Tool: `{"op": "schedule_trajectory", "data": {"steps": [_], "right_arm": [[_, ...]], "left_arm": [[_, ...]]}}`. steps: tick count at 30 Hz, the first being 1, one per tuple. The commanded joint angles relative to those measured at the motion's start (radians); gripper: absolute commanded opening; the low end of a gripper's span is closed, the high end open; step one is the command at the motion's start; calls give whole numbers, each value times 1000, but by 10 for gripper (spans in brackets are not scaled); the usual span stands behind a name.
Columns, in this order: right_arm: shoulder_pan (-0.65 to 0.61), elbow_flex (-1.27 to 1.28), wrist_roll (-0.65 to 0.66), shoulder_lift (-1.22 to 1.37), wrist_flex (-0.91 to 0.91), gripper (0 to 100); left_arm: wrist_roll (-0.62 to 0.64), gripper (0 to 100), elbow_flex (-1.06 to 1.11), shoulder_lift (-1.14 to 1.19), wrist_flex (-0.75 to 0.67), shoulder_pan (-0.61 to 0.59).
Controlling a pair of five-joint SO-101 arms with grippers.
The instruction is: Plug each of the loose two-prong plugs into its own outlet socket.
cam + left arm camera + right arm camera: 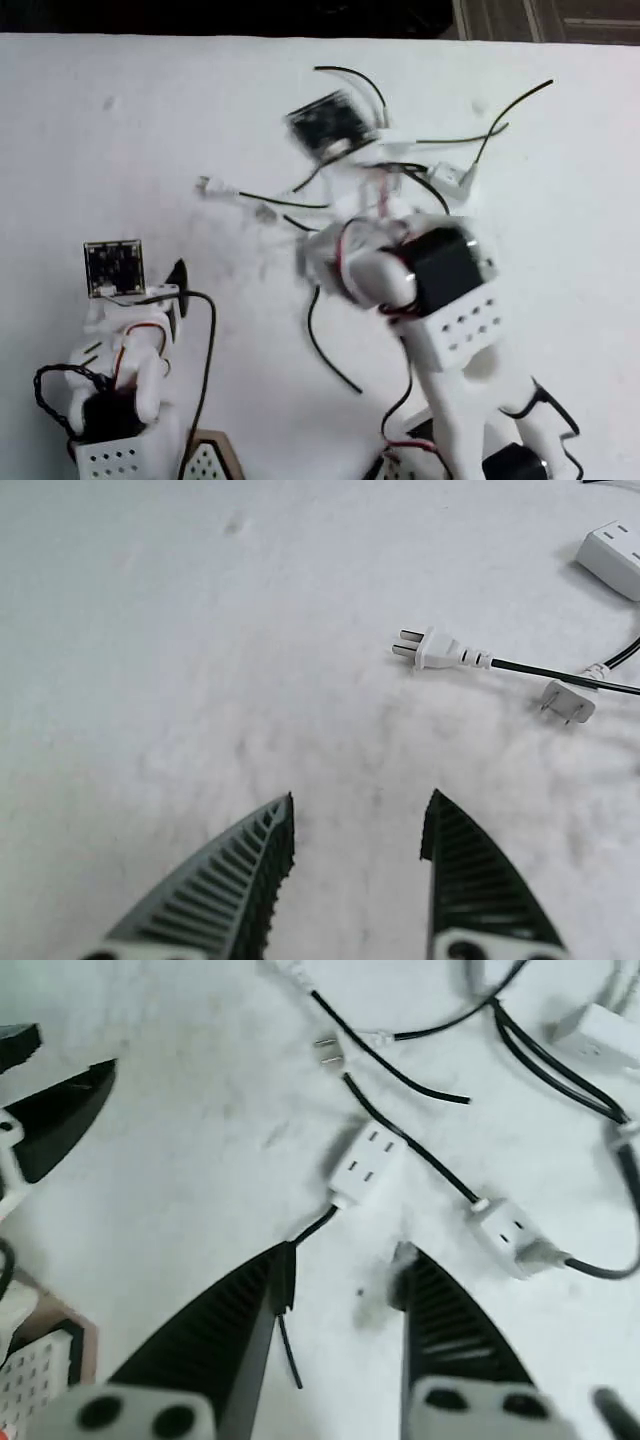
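In the high view the matte white, faintly scuffed table carries a tangle of thin black cords around the middle of the frame. The left gripper sits at the lower left of that view, low over bare tabletop, its jaws spread apart and holding nothing. Its fingers are dull grey-green wedges with ribbed inner faces, tapering to points. Ahead of them, well apart, a white moulded two-prong plug lies flat on the table, its metal prongs pointing away from a ridged collar and a glossy black cord. Just beside that cord lies a second plug, smaller and squarish. A boxy white outlet socket lies farther off. The right gripper, on the arm at centre right of the high view, is likewise spread and grips nothing; its fingers are black ribbed wedges. Just beyond their tips lies a rectangular white socket block with paired slots facing up and a black cord leaving one end. Another slotted block lies near it, tilted.
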Motion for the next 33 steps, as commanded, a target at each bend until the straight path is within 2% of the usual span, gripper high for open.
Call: {"op": "schedule_trajectory", "data": {"steps": [1, 4, 6, 13, 20, 27, 33], "right_arm": [[148, -35, 97, -31, 12, 94], [232, -11, 166, -51, 12, 40], [259, 35, 187, -91, 12, 20], [266, 270, 192, -329, 7, 33], [309, 537, 186, -541, -113, 33], [437, 783, 183, -562, -326, 18], [553, 827, 183, -562, -377, 18]], "left_arm": [[-8, 228, -43, -7, -26, -2], [-6, 282, -94, -2, -21, 12], [-8, 299, -110, -1, -9, 64], [-28, 274, -207, 1, 80, 278], [-28, 238, -284, 54, 92, 403], [-2, 241, -523, 538, 91, 435], [8, 242, -746, 1001, 83, 545]]}}
